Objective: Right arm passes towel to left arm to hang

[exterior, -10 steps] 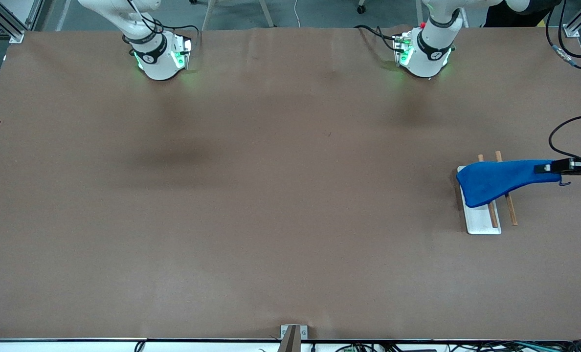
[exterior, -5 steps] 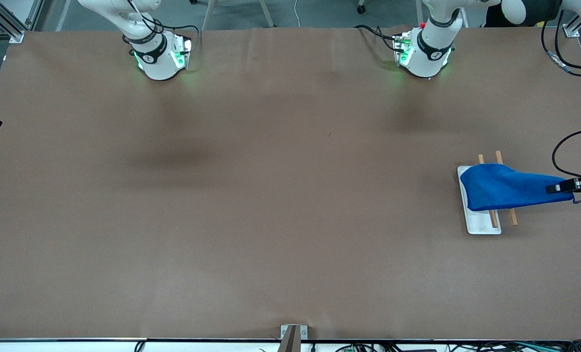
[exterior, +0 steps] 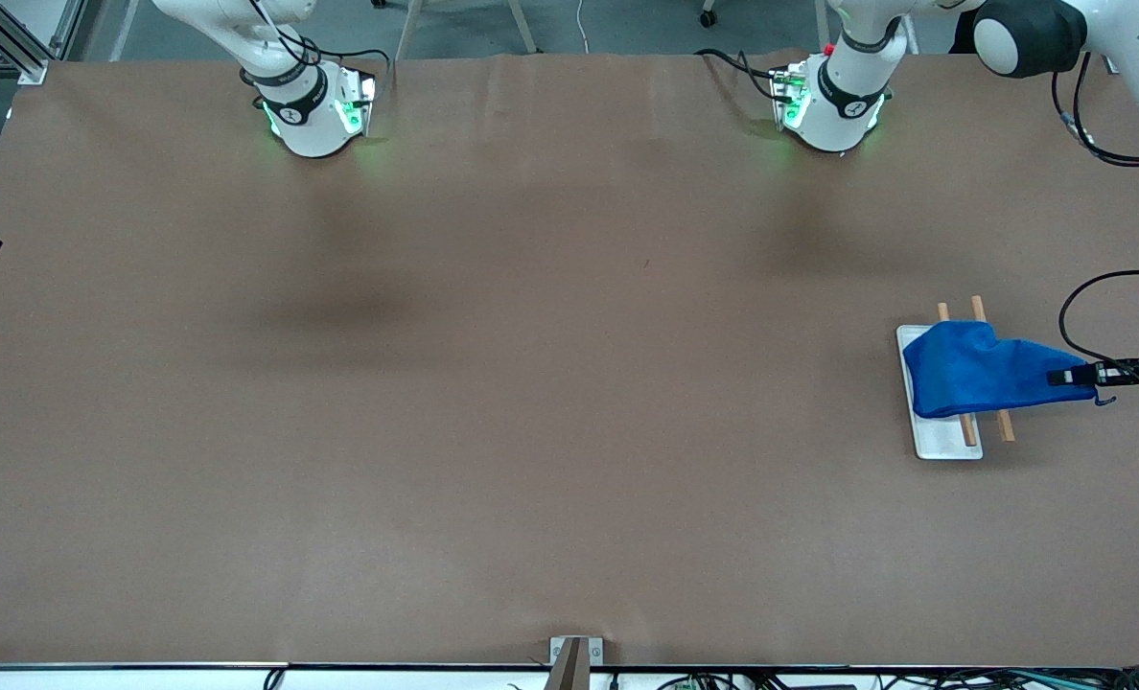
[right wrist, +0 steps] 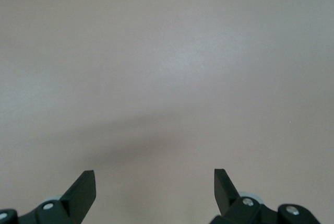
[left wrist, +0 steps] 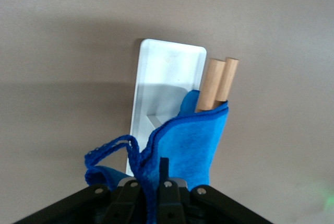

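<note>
Blue towel [exterior: 972, 381]: draped over twin wooden dowels [left wrist: 216, 84] on white base [exterior: 943, 441], corner pinched by left gripper [exterior: 1073, 377]; right gripper [right wrist: 155, 188] waiting, spread wide

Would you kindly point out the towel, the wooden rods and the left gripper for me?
towel [exterior: 972, 376]: front view, middle of the blue cloth draped over the rack.
wooden rods [left wrist: 215, 83]: left wrist view, bare upper ends.
left gripper [exterior: 1073, 376]: front view, fingertips shut on the towel's corner.

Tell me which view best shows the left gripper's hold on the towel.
The left wrist view: the left gripper is shut on the towel edge, close up. The front view shows that grip small at the rack. The right wrist view shows only bare table.
</note>
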